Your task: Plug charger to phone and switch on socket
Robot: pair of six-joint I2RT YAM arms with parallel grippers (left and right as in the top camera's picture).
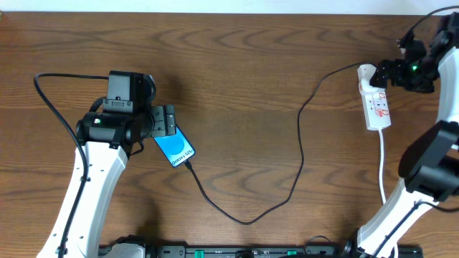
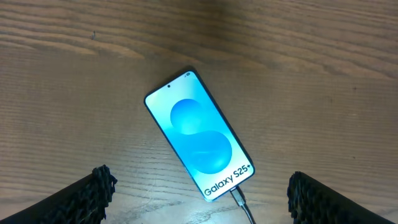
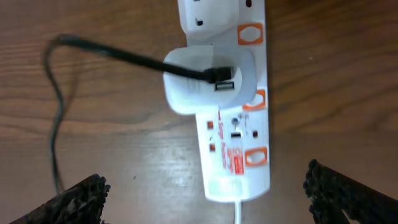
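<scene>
My right gripper [image 3: 208, 204], fingers spread wide and holding nothing, hovers above the socket [image 3: 233, 186], which runs 12 to 6 beneath me, its orange switches [image 3: 256, 155] toward 3 o'clock.

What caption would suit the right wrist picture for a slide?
Open right tool poised over the socket, with the charger plugged into a white adapter on it.
</scene>
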